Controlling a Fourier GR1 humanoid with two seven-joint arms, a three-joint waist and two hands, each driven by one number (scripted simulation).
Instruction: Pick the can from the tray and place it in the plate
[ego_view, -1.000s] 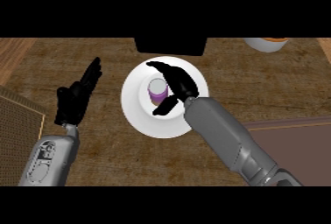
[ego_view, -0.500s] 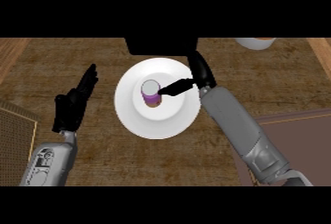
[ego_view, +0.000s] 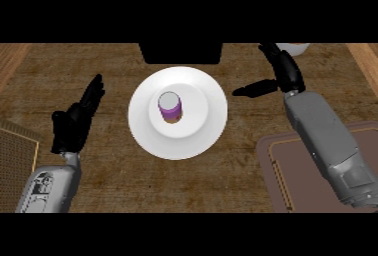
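The purple cylindrical can (ego_view: 170, 107) stands upright, grey top facing up, at frame centre in the white round plate (ego_view: 177, 145). The right hand (ego_view: 284, 75) is apart, fingers spread; the left hand (ego_view: 74, 120) has straight fingers.

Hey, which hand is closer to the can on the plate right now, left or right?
Right, narrowly. The right hand is open, up and to the right of the can, its thumb pointing toward the plate. The left hand rests open, left of the plate.
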